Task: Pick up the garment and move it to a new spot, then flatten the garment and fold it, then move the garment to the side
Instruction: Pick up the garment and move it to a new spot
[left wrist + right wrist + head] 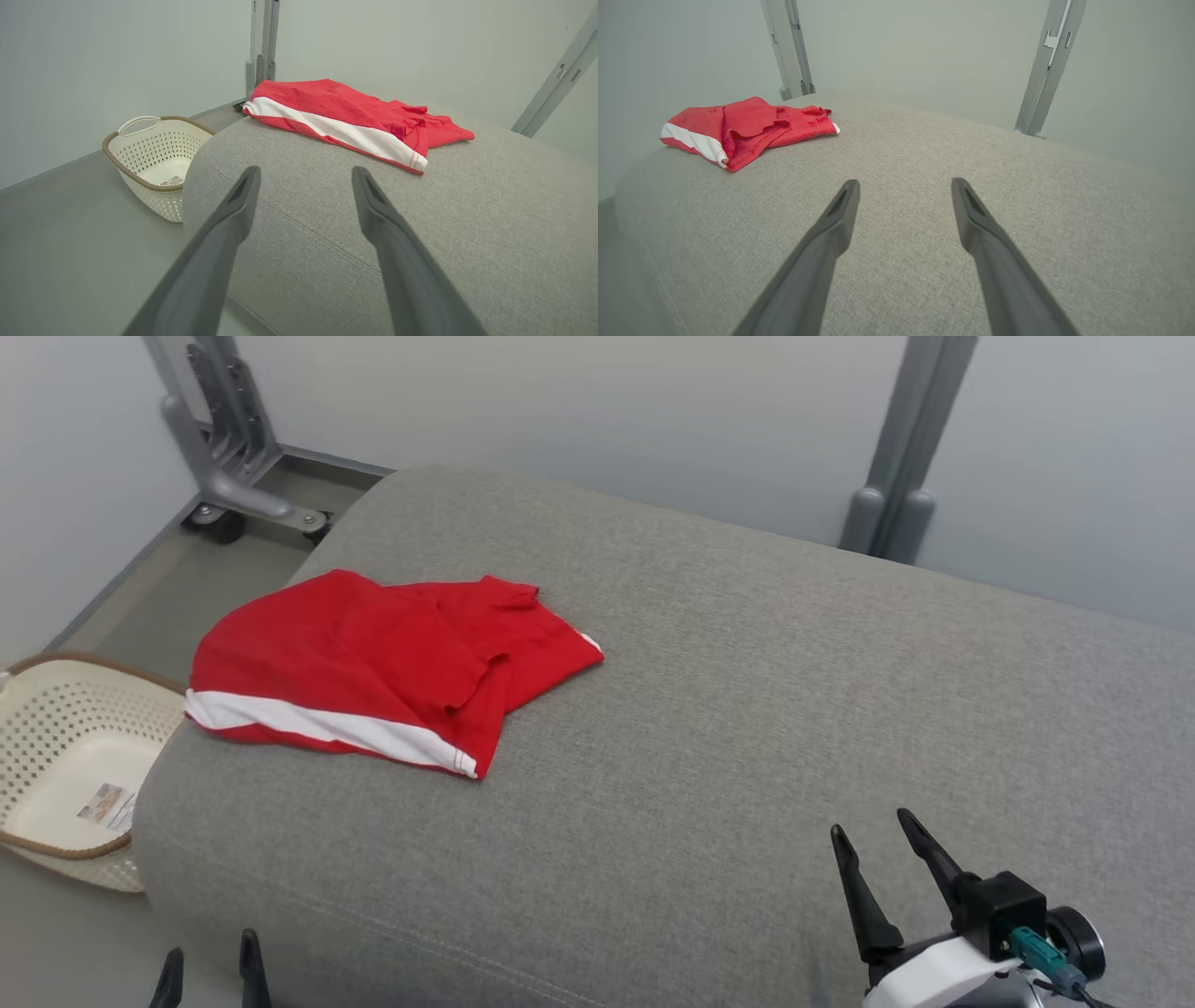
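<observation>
Jaws of the left gripper [303,175] and right gripper [873,829] stand wide apart and empty, at the near edge of the cushion [747,709]. The garment [373,663] lies well apart from both, at the cushion's left end, beside a basket [65,756]. It looks light, soft and limp; pinching the hem corner should lift it. It is red with a white band, loosely doubled over.

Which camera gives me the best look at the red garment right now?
Head view: it looks down on the whole garment, outline and folds clear. Left wrist view sees it low, from its white-striped edge. Right wrist view shows it small, at the left.
</observation>
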Tool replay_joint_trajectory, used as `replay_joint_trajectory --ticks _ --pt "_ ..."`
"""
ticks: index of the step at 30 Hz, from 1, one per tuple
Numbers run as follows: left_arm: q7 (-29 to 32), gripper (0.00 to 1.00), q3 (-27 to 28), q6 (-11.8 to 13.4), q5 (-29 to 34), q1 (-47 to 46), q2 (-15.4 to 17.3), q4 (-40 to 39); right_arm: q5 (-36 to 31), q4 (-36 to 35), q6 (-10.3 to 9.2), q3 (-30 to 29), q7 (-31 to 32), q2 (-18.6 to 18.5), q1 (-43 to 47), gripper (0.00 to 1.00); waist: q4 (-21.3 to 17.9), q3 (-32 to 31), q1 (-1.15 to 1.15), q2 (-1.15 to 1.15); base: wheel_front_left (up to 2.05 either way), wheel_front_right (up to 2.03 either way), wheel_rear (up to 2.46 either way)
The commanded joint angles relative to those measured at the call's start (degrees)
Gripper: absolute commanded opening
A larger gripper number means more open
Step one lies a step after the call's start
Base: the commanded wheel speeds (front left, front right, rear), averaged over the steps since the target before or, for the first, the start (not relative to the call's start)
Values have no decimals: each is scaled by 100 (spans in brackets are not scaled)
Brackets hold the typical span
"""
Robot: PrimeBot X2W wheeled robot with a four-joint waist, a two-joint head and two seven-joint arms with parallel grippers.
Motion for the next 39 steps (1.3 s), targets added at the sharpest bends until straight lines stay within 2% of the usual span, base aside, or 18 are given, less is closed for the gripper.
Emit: replay_joint_trajectory --ticks 1,7,14,20,23,27,31,36,37,39 --pt "2 100 41 -17 -39 88 -5 -32 48 32 -9 25 -14 -30 -45 100 427 -64 0 0 0 0 0" --pt "2 100 109 -17 -122 191 -21 -126 117 106 -9 228 -15 -87 -170 100 461 -17 0 0 0 0 0" --pt "2 100 -115 -17 -145 -25 -21 -71 103 -21 -9 63 -15 -122 42 100 435 57 0 0 0 0 0" --pt "2 100 -374 -17 -582 -744 -19 179 -38 -338 -9 -110 -15 -307 -141 100 291 663 0 0 0 0 0" --pt "3 100 -653 -17 -1236 -1456 -31 692 -130 -523 -9 -159 -15 -528 -446 100 194 1280 0 0 0 0 0" --pt "87 100 -1011 -18 -1589 -2748 63 1509 -226 -753 -9 -200 -14 -855 -951 100 32 2132 0 0 0 0 0" --pt "449 100 -1268 -18 -2021 -3995 122 2396 -296 -964 -9 -242 -15 -1085 -1309 100 -126 2801 0 0 0 0 0" --pt "993 100 -1583 -17 -2338 -5033 289 3555 -317 -1088 -9 -242 -14 -1159 -1449 100 -355 3198 0 0 0 0 0" --pt "1169 100 -1580 -14 -2368 -5320 385 4091 -313 -1109 -9 -244 -15 -1099 -1444 100 -454 3239 0 0 0 0 0" --pt "1239 100 -1587 -13 -2380 -5427 402 4322 -309 -1122 -9 -251 -15 -1059 -1441 100 -502 3241 0 0 0 0 0"
